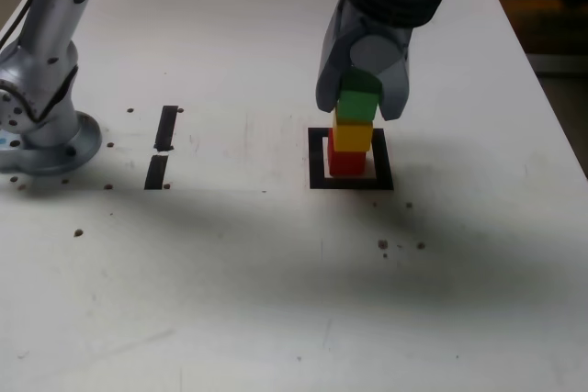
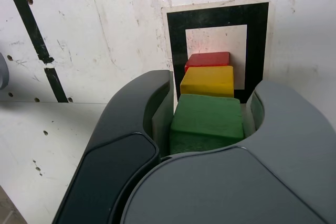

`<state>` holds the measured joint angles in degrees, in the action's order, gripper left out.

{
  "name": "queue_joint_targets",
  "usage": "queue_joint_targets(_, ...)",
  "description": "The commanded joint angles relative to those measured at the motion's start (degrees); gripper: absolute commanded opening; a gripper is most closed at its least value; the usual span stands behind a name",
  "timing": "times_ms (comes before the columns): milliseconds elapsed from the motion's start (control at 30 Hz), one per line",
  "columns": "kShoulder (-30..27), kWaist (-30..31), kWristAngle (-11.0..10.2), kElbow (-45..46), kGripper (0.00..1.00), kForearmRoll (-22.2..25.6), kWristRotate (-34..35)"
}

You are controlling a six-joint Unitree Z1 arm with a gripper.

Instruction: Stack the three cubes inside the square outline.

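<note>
Over the outline [image 1: 350,181], red [image 1: 346,162] and yellow [image 1: 352,135] are stacked, and the gripper [image 1: 362,89], clamped on green [image 1: 359,100], has it seated on top; only letting go looks left.

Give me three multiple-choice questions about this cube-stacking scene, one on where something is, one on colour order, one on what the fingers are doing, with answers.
1. Where does the red cube sit?
A. Inside the square outline
B. On the two black bar marks
C. At the arm's base

2. Stack order, bottom to top?
A. Green, red, yellow
B. Red, yellow, green
C. Yellow, green, red

3. The gripper fingers are:
A. Wide open and far from the stack
B. Shut on the yellow cube
C. Shut on the green cube

Answers: 1 A, black frame surrounds it. 2 B, the exterior view shows it. 3 C, the wrist view shows both fingers flanking it.
</note>
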<state>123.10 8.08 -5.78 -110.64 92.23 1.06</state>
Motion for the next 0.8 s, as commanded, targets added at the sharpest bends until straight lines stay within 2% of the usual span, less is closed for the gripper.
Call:
queue_joint_targets(0, 0.10, -0.16, 0.12, -0.05, 0.22, 0.68, 0.09)
queue_joint_targets(100, 0.28, -0.27, 0.43, 0.04, 0.26, 0.72, 0.06)
queue_joint_targets(233, 0.55, -0.58, 1.03, 0.36, 0.36, 0.80, -0.08)
queue_joint_targets(467, 0.79, -0.89, 1.32, 0.65, 0.62, 0.85, -0.31)
queue_joint_targets(667, 0.11, -1.03, 1.14, 0.61, 0.94, 0.95, -0.46)
queue_joint_targets(767, -1.12, -1.00, 1.11, 0.77, 0.99, 1.17, -0.14)
